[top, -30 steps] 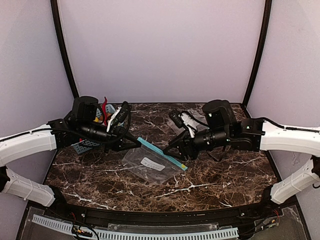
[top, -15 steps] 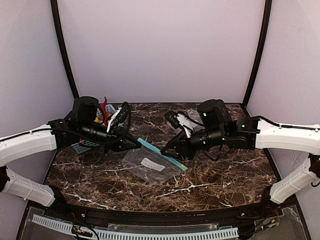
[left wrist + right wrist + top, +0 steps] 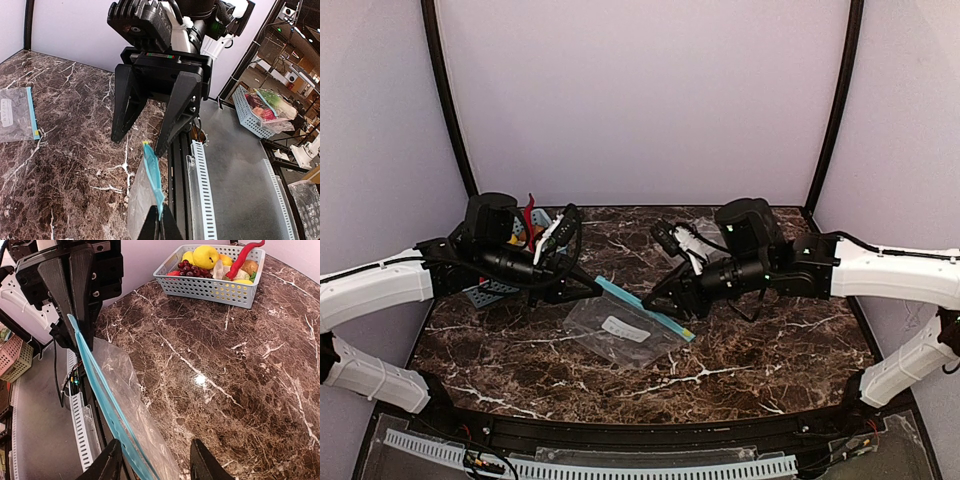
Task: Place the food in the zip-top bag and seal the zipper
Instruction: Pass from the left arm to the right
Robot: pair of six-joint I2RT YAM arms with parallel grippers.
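Two grippers now bracket one bag, with my right newly arrived at the zipper's free end.

My left gripper [image 3: 159, 225] is clamped on one end of the teal zipper [image 3: 100, 390], keeping that edge of the zip-top bag [image 3: 620, 330] raised while the clear pouch trails toward the marble table [image 3: 770, 350]. My right gripper [image 3: 140, 145], jaws spread, has edged inward over the past second, and its fingers now straddle the strip's other end without pinching it. With both ends in reach, I judge that opening the mouth comes next. Filling has not begun: the lemons [image 3: 205, 256] lie in the grey basket [image 3: 220, 290] with grapes [image 3: 192, 270] and a red chili [image 3: 245, 257], well apart from the bag.
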